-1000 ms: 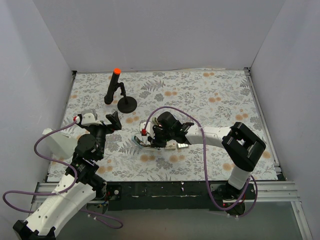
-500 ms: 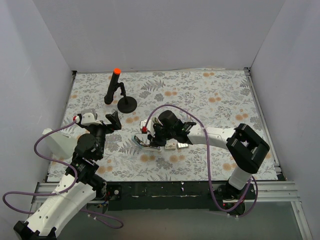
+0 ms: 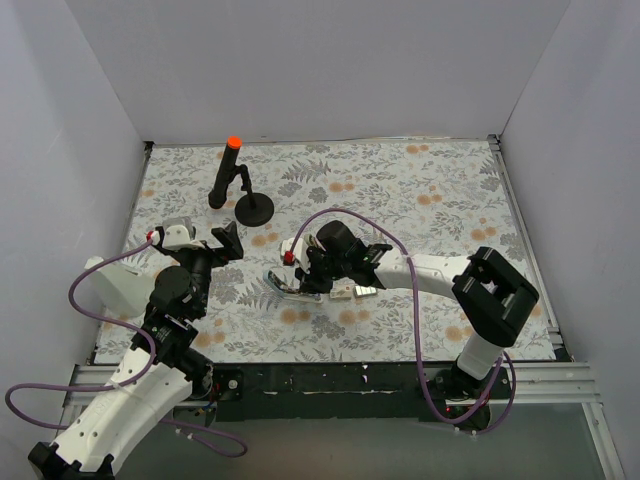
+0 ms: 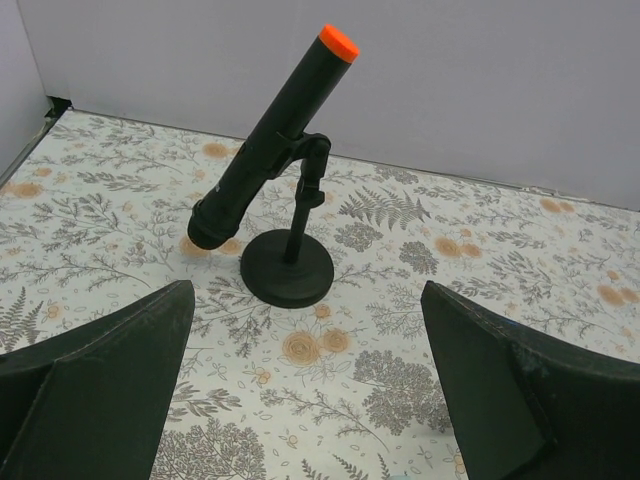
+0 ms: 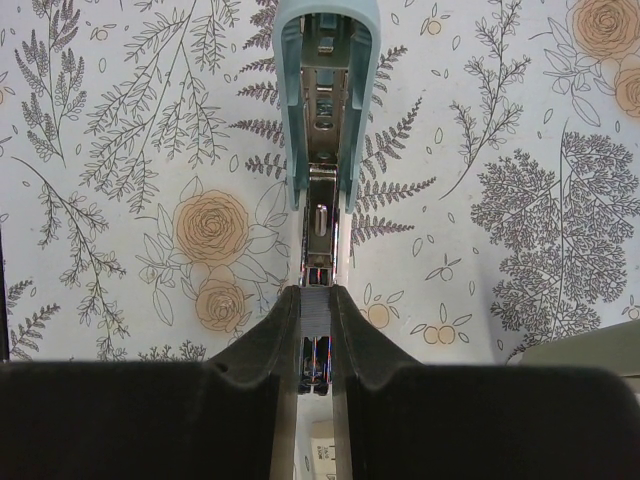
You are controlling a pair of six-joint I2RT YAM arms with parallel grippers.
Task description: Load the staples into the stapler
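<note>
The right gripper [image 5: 317, 300] is clenched, its two dark fingers pinching a short strip of staples above the narrow silver rail of an open light blue stapler [image 5: 325, 60]. The stapler lies flat on the flower-patterned table [image 3: 430, 200], with its open side up and silver metal showing inside. Under the fingers, a sliver of a small whitish box [image 5: 320, 452] with print on it shows. A pale olive-green object [image 5: 590, 350] lies on the table just to the right of this gripper, with only a corner of it in the right wrist view. From above, it sits close beside the wrist near the middle of the table. The left gripper [image 4: 305, 330] hangs released above the table's left side, its jaws spread wide and holding nothing. Ahead of it, well apart, a black tube with an orange tip [image 4: 275, 150] is mounted tilted on a round-based stand [image 4: 288, 270].
</note>
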